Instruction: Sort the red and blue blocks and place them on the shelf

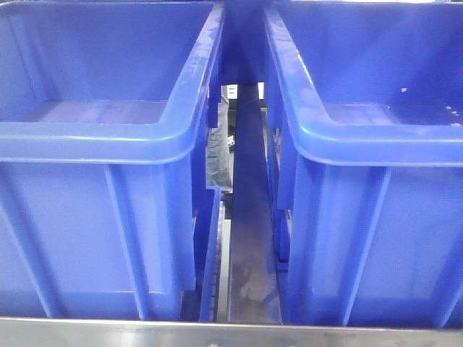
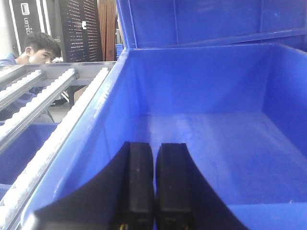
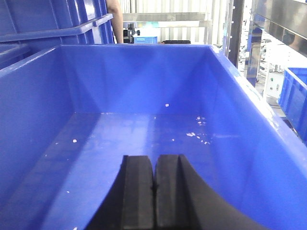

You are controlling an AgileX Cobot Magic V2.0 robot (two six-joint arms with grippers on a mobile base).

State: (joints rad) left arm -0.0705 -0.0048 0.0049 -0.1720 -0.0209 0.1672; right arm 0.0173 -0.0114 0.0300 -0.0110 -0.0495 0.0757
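1. Step in hand, as I judge: both arms are held in front of the bins on the shelf (image 2: 53, 103), w/ nothing to carry. It looks like a point btw. a drop and the next fetch, but which one I cannot say.
2. Left gripper (image 2: 153, 191): black fingers pressed together, nothing btw. them. It sits in front of the left blue bin (image 2: 201, 139), whose floor shows bare.
3. Right gripper (image 3: 153, 191): fingers also together, empty, in front of the right blue bin (image 3: 144, 139). Only small white crumbs (image 3: 197, 135) lie on that floor.
4. Red and blue blocks: not visible in any view, so where they are I cannot tell.
5. Next move, prob.: find the blocks first, then the fingers must come apart before any grasp.
6. Hidden / unclear: the front view is filled by the 2 bins, w/ only a narrow gap and a metal rail (image 1: 249, 238) btw. them. The near middle of both bins is covered by the fingers. Roller tracks (image 2: 29, 103) run left of the left bin; a person (image 2: 38, 48) is partly cut off behind them.
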